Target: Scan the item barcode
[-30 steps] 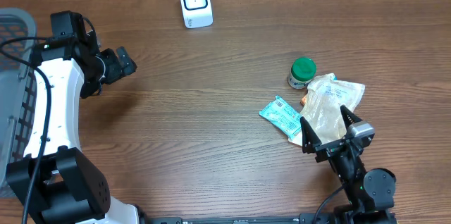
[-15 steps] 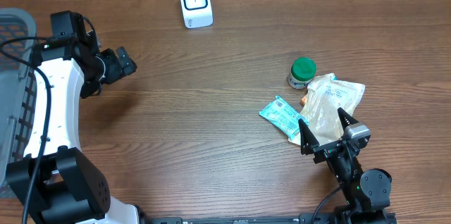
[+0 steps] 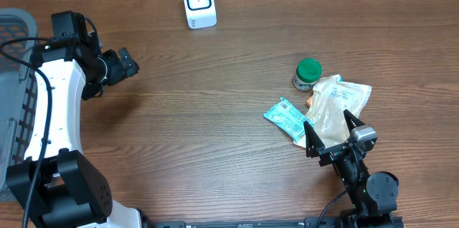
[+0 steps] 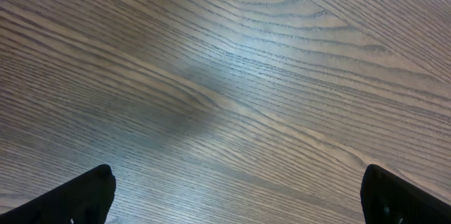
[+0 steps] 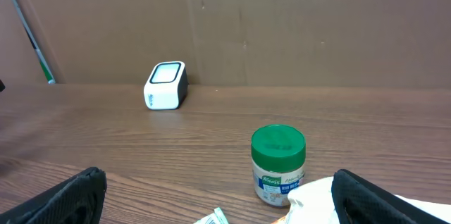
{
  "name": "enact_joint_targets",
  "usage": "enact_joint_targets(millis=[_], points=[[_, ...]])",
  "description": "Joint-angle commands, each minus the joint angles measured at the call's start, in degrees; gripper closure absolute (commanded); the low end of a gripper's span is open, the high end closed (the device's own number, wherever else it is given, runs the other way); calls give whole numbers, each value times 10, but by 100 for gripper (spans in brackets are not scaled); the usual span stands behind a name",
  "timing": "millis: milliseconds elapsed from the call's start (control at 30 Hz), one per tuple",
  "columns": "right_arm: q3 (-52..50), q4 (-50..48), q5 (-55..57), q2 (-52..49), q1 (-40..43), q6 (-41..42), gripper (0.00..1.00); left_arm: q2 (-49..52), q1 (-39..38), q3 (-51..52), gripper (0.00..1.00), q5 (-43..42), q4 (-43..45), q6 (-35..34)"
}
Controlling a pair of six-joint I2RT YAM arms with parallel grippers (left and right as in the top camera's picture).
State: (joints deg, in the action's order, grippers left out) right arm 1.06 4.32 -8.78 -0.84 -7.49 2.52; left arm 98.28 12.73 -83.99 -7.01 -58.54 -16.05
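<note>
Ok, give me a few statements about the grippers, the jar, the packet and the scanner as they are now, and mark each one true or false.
1. The left gripper and the right gripper are both open and hold nothing. True.
2. The green-lidded jar lies tipped on its side. False: it stands upright, lid on top.
3. The teal packet lies flat on the table right beside the pale bag. True.
4. The white scanner is gripped by the left gripper. False: it stands on its own at the far edge of the table, away from both arms.
</note>
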Motion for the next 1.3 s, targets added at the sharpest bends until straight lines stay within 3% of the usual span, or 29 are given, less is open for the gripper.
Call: enact_joint_targets(millis=[0,333,900,1067,1267], points=[[-6,-4,-3,7,3,-5,0,3,-5,-2,0,1,1,7],[-6,-4,-3,7,3,-5,0,-17,-9,-1,1,0,1,6],[-6,-4,-3,7,3,-5,0,-232,-131,0,0,0,1,6],[-6,-4,-3,7,3,-5,0,-282,-137,14,0,2,1,7],[-6,-4,-3,7,3,-5,0,-373,-137,115,1,28,98,11]])
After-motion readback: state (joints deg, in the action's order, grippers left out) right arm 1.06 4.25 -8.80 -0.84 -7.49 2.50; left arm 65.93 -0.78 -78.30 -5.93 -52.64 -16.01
